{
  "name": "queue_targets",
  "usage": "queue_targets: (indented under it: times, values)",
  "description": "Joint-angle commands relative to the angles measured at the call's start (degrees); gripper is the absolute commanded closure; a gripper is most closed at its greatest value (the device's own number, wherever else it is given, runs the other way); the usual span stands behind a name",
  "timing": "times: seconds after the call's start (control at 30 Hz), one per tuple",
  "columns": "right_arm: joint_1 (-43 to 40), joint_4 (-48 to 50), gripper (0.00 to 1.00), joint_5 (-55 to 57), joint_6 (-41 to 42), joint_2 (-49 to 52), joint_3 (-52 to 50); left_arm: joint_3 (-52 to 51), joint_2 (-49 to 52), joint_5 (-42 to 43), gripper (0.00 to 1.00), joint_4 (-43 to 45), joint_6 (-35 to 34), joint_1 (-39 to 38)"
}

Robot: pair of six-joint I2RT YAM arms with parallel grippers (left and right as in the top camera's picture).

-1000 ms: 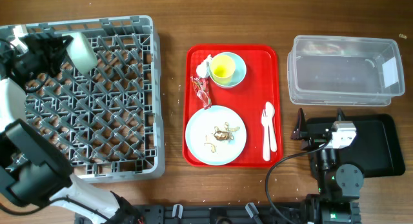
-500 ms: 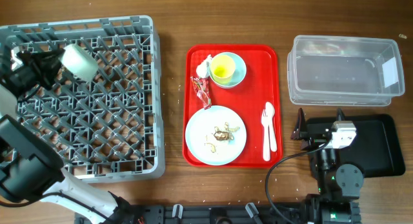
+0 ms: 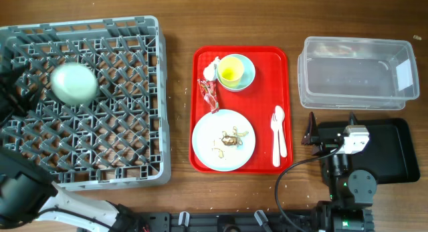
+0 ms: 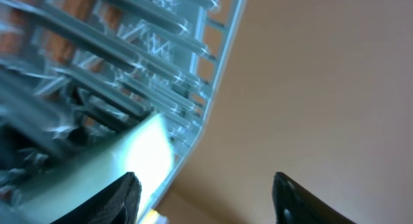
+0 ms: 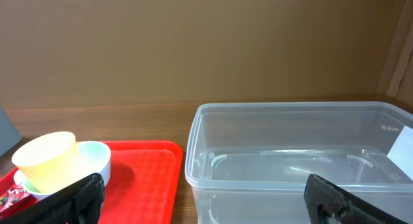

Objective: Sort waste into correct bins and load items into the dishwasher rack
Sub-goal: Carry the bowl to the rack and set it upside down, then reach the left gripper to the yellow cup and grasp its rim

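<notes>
A mint-green bowl [image 3: 73,83], blurred, lies in the grey dishwasher rack [image 3: 127,152] near its back left. My left gripper [image 4: 206,199] is open beside the rack's edge with nothing between its fingers, and the bowl's pale side [image 4: 145,146] shows just right of it. On the red tray [image 3: 267,65] a yellow cup [image 3: 231,71] sits in a pale blue bowl [image 3: 248,73]. Beside these are a white tissue [image 3: 212,68], a red wrapper [image 3: 208,94], a pale blue plate [image 3: 207,148] with food scraps [image 3: 230,139], and white cutlery [image 3: 279,133]. My right gripper [image 5: 205,198] is open and holds nothing.
The clear tub [image 3: 358,75] stands at the back right. The black tray [image 3: 391,152] lies in front of it, under my right arm [image 3: 342,155]. A strip of bare wood separates the rack from the red tray.
My left gripper has opened and let go of the mint-green bowl, which has dropped into the rack. The left arm has drawn back to the left. The right arm has not moved.
</notes>
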Motion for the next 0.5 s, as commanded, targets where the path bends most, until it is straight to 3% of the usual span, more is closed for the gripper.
queue_targets:
  times: [0.0, 0.03, 0.1, 0.17, 0.2, 0.37, 0.47]
  values:
    - [-0.24, 0.11, 0.0, 0.57, 0.7, -0.2, -0.04, -0.35, -4.52, -12.74, 0.24, -3.06, 3.72, -0.87]
    - [-0.24, 0.11, 0.0, 0.57, 0.7, -0.2, -0.04, -0.35, -4.55, -14.03, 0.25, -4.09, 3.93, -1.6]
    - [-0.24, 0.11, 0.0, 0.57, 0.7, -0.2, -0.04, -0.35, -4.72, -14.12, 0.45, -4.37, 3.93, -2.69]
    - [-0.24, 0.11, 0.0, 0.57, 0.7, -0.15, -0.04, -0.35, -6.23, -14.08, 0.88, -5.11, 5.53, -4.55]
    - [-0.24, 0.11, 0.0, 0.57, 0.7, -0.11, -0.04, -0.35, -7.13, -14.1, 0.96, -5.6, 6.88, -5.75]
    - [-0.24, 0.11, 0.0, 0.57, 0.7, -0.11, -0.04, -0.35, -13.38, -14.14, 0.96, -8.33, 15.52, -21.18]
    - [-0.24, 0.11, 0.0, 0.57, 0.7, -0.11, -0.04, -0.35, -14.8, -19.12, 0.96, -8.2, 19.45, -40.98]
